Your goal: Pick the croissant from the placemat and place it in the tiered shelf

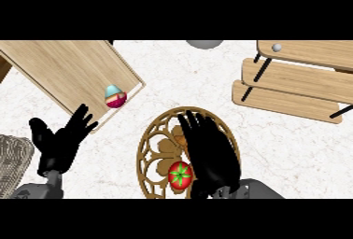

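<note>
now right hand (pixel 210 149) flat-open over croissant (pixel 180 140) on placemat (pixel 153 154); left hand (pixel 60 140) open, fingers up.

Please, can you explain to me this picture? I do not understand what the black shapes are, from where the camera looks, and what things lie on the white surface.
The camera looks steeply down from a robot's head onto a marble counter. The black shapes are its hands. The left hand rests open at the left. The right hand hangs open over a round golden placemat, half hiding an orange-brown croissant. A tomato also lies on the placemat. A wooden tray holds a coloured cupcake. The tiered shelf stands upper right. Nothing is held.
</note>
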